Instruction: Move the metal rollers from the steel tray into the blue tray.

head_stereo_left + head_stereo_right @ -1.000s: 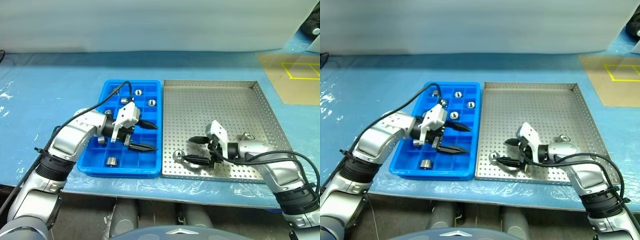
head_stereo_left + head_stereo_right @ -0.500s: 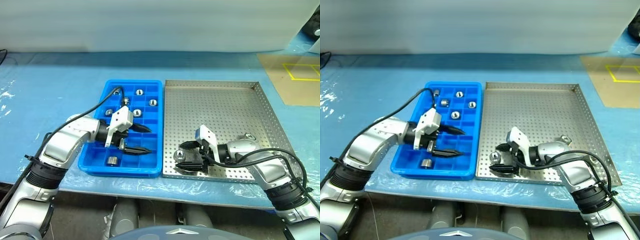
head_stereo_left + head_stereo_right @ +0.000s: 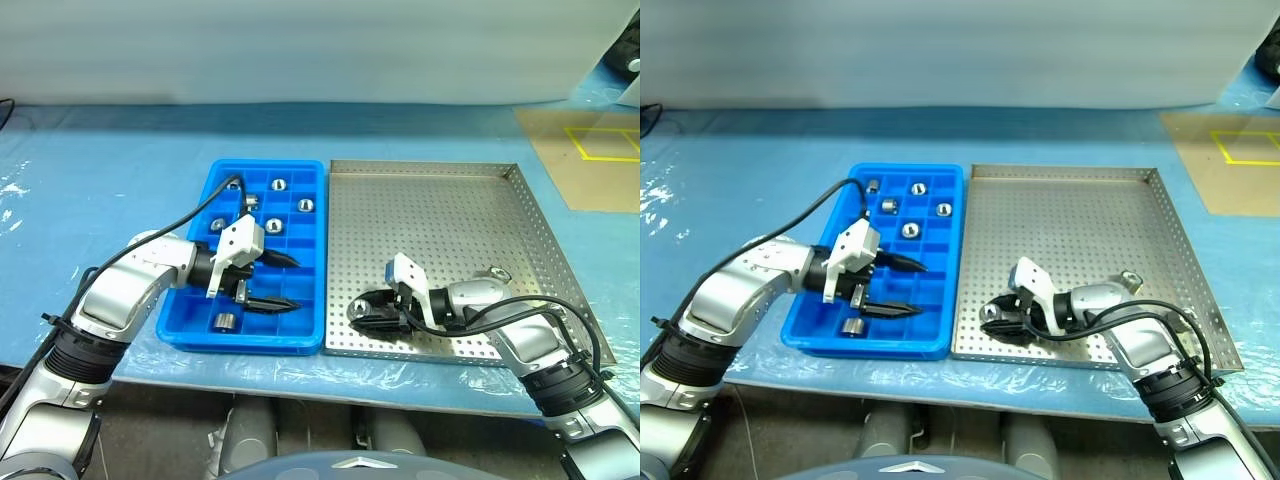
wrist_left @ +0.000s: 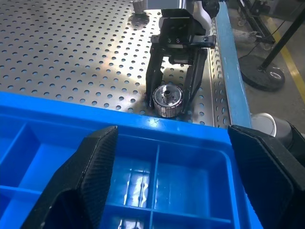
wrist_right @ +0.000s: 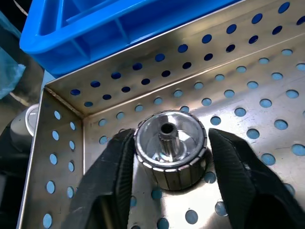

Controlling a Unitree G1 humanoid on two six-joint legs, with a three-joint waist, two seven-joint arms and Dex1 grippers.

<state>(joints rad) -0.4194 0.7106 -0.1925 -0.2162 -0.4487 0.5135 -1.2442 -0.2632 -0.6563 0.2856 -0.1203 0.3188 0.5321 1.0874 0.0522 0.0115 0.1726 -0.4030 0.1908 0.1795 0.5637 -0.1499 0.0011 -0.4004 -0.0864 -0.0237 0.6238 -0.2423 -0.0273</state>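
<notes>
Bright, even light; glare on steel tray (image 4: 95,57).

Shiny ribbed metal roller (image 5: 170,149), glossy blue plastic tray (image 3: 215,330)

Blue, wrinkled plastic sheeting (image 3: 120,180) is covering the surface. A tan board (image 3: 590,150) carrying yellow line markings (image 3: 600,140) is lying at the far right corner. A pale wall (image 3: 300,45) is running behind the surface.
</notes>
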